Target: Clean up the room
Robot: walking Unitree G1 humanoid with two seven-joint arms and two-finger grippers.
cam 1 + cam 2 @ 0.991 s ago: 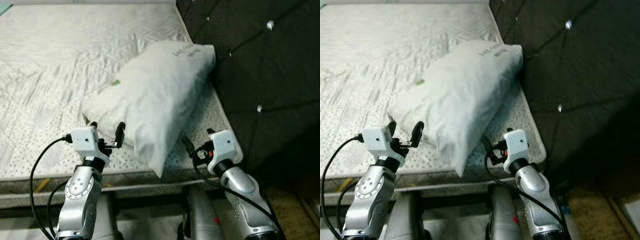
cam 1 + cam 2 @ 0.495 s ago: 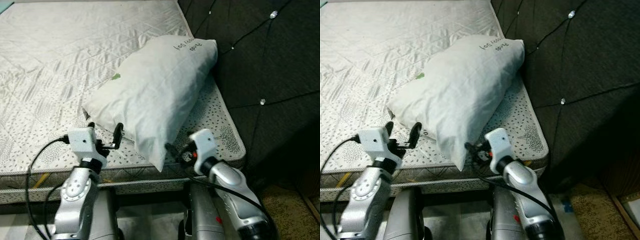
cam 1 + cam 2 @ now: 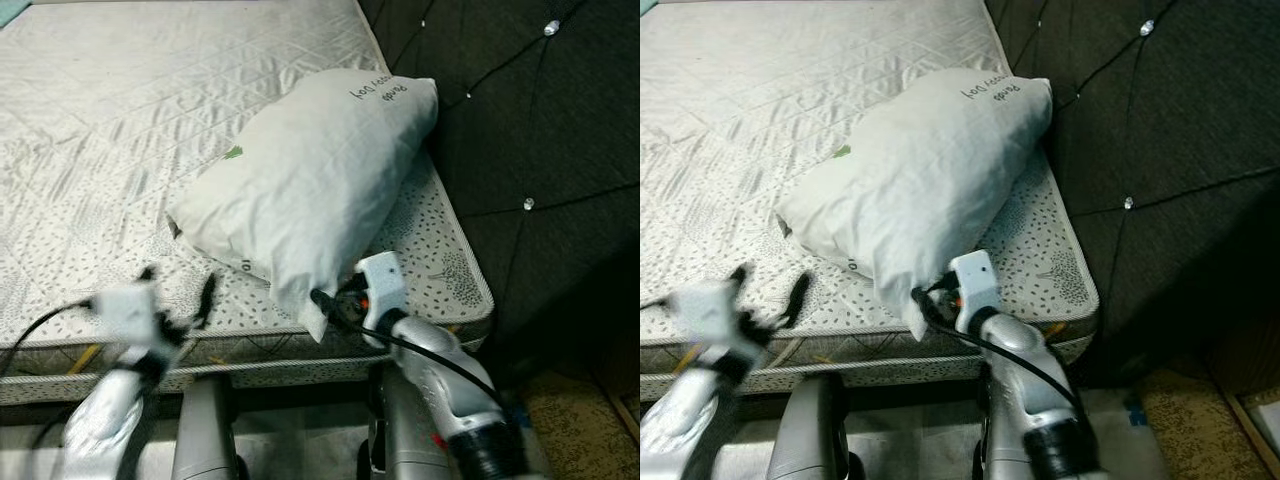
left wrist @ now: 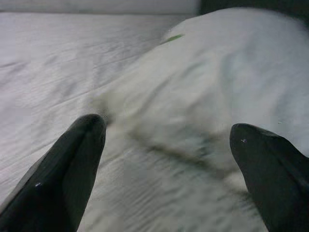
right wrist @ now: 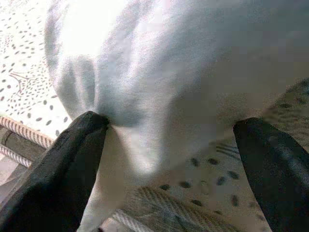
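A: Where's the pillow [image 3: 305, 180]?

B: Lying askew on the bare mattress [image 3: 120, 130], one end against the dark headboard [image 3: 520, 140], its near corner overhanging the bed's edge.

A: And the tools?

B: The right tool [image 5: 169, 159] gapes wide around that corner, gripping nothing yet. The left tool [image 4: 164, 159], blurred, is spread open and empty near the pillow's other end.

A: Progress?

B: I'd say barely begun; the pillow isn't straightened.

Matt, creased cloth pillow [image 3: 310, 185] on a quilted, speckled fabric mattress [image 3: 120, 120], beside a tufted dark headboard [image 3: 530, 150].
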